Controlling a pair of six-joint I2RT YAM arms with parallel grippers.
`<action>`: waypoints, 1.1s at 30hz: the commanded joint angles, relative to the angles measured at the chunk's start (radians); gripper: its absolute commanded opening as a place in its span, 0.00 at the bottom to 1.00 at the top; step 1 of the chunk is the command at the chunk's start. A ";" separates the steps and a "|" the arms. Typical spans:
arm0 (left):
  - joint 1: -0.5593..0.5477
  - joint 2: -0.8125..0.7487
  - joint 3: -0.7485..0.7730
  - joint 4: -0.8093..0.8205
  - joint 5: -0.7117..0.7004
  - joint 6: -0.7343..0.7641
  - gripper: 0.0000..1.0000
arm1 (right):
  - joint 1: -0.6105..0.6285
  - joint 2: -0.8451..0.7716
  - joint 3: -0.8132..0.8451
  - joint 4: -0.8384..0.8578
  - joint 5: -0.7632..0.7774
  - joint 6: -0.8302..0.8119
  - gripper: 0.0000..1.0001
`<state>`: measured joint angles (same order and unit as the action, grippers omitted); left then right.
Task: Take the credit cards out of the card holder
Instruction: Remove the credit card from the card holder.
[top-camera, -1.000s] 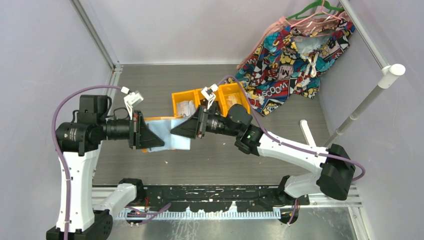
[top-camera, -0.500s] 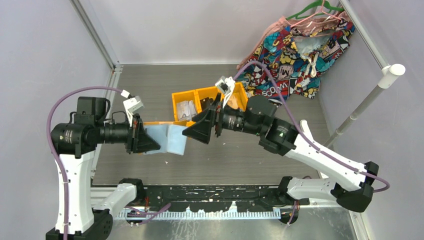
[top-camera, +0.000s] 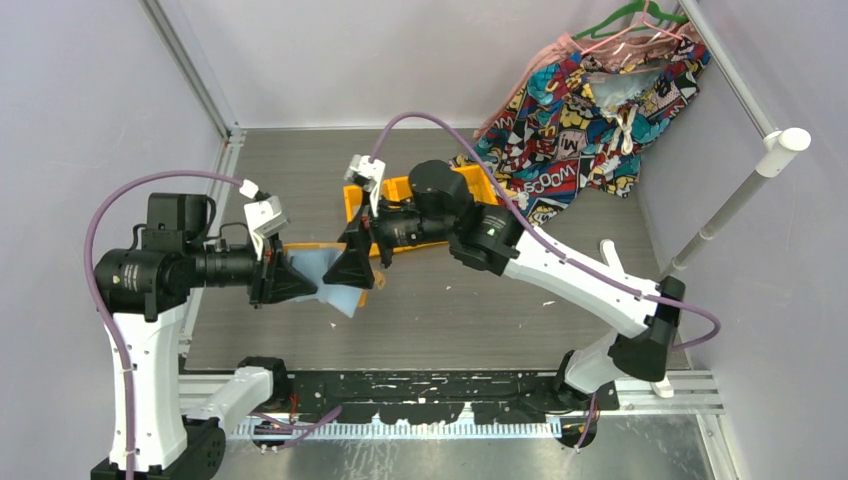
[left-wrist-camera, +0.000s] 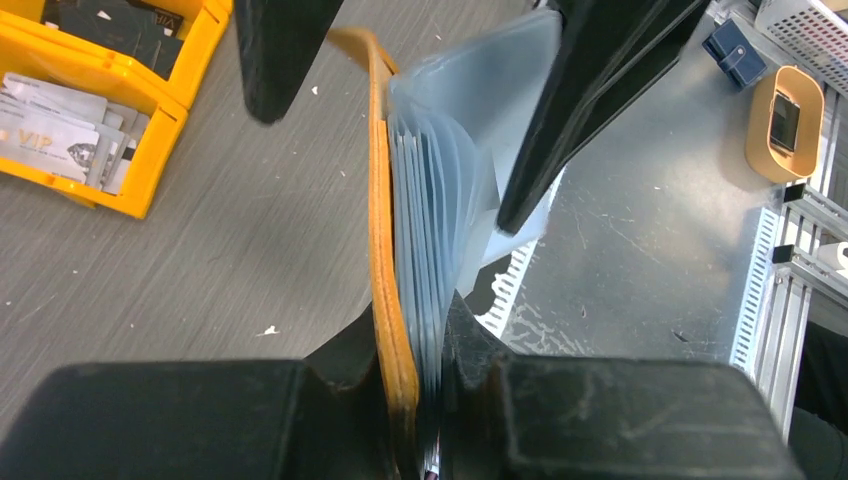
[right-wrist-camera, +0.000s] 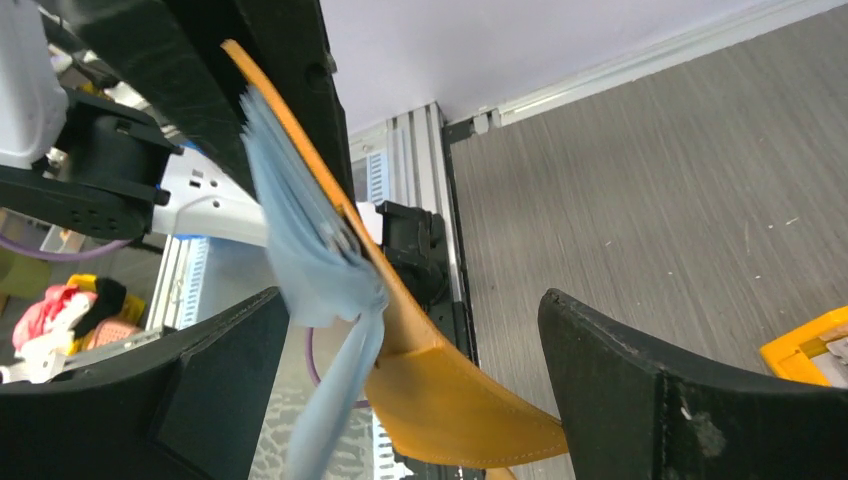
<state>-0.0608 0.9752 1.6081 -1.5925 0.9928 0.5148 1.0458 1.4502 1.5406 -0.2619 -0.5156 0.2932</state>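
The left end effector (left-wrist-camera: 415, 400), nearly closed on the spine of the card holder (left-wrist-camera: 385, 250), held it off the worktop (left-wrist-camera: 200, 250) with its blue pockets fanned, seemingly so the right end effector (right-wrist-camera: 412, 300), wide open and empty, could straddle its free edge.

stitched orange-tan leather-like card holder (left-wrist-camera: 384, 240)

Pale lilac walls (top-camera: 400, 60) enclose a grey wood-grain table (top-camera: 480, 310); patterned cloth (top-camera: 580, 110) hangs upper right. A white pole (top-camera: 735, 205) leans right.
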 joint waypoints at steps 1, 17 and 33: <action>-0.003 -0.004 0.031 -0.184 0.040 0.037 0.00 | 0.025 0.019 0.090 -0.004 -0.089 -0.052 0.99; -0.006 0.000 0.050 -0.184 0.068 0.011 0.04 | 0.014 0.082 0.105 0.059 -0.011 0.086 0.27; -0.028 0.045 0.165 -0.184 0.151 -0.119 0.19 | -0.054 -0.092 -0.115 0.143 -0.012 0.108 0.13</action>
<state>-0.0914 1.0359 1.7073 -1.5917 1.0531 0.4484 1.0340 1.4105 1.4349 -0.0750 -0.5652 0.4122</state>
